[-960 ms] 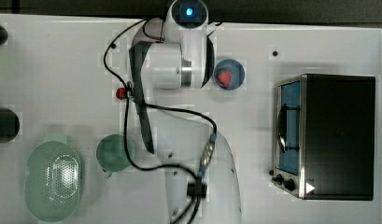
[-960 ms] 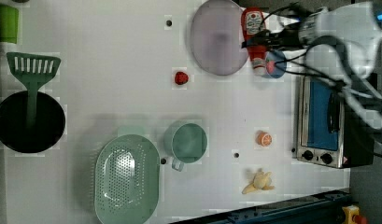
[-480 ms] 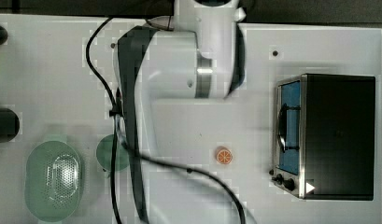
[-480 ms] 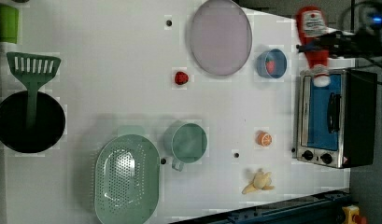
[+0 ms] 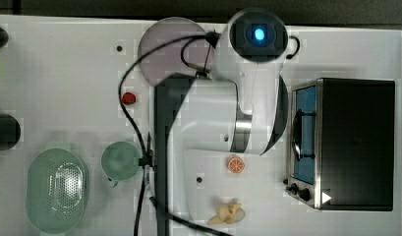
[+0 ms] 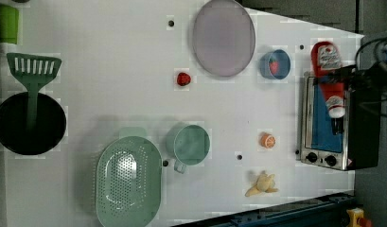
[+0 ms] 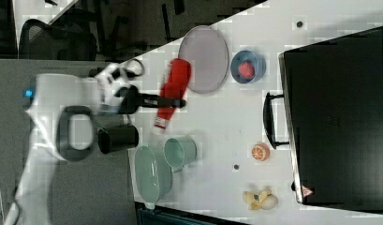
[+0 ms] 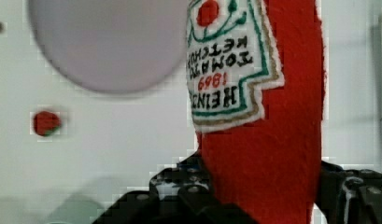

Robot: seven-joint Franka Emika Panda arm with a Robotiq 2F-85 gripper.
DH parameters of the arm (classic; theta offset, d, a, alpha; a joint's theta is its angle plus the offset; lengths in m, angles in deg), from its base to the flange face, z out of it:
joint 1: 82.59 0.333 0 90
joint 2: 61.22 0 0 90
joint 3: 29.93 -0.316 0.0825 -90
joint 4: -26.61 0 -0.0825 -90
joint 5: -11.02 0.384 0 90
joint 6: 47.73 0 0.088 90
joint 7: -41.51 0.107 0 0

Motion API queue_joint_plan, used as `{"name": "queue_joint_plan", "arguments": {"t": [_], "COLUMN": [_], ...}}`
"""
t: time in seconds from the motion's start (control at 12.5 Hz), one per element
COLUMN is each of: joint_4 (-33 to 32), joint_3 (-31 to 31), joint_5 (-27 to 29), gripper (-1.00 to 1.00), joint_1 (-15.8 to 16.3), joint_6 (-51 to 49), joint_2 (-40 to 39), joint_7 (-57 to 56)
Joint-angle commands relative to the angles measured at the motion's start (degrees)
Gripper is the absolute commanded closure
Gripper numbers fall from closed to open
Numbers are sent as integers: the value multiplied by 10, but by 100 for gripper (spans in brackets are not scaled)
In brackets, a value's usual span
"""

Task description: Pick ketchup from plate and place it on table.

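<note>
My gripper (image 6: 334, 78) is shut on the ketchup (image 6: 329, 71), a slim red bottle with a white label and whitish cap, held in the air off the plate (image 6: 223, 38). In the left view the bottle appears over the oven's front. In the right view the ketchup (image 7: 173, 89) hangs in my gripper (image 7: 169, 101) beside the lilac plate (image 7: 203, 58). The wrist view has the ketchup (image 8: 263, 140) close up, with the plate (image 8: 109, 42) below on the white table (image 6: 110, 85). In the top view my arm covers part of the plate (image 5: 159, 44).
A toaster oven (image 6: 330, 127) stands at the left view's right. A blue dish (image 6: 275, 65) with a strawberry, a small red blob (image 6: 183, 79), an orange slice (image 6: 267, 140), a green cup (image 6: 189, 144), a colander (image 6: 128, 179) and a black pan (image 6: 30, 123) lie around.
My arm has carried the ketchup up and away from the plate's edge, toward the left view's right, to where it appears over the oven. The plate lies bare.
</note>
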Motion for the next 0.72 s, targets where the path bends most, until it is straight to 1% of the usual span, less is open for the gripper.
{"name": "queue_joint_plan", "arguments": {"t": [0.08, 0.32, 0.48, 0.56, 0.72], "joint_4": [-87, -168, -204, -214, -226], "joint_3": [7, 7, 7, 7, 7], "joint_5": [7, 7, 7, 7, 7], "gripper": [-24, -24, -24, -29, -71], "joint_1": [-4, -3, -3, -3, -3], "joint_6": [53, 157, 211, 227, 242], "joint_2": [-9, -20, -38, -51, -84], "joint_7": [20, 20, 20, 20, 20]}}
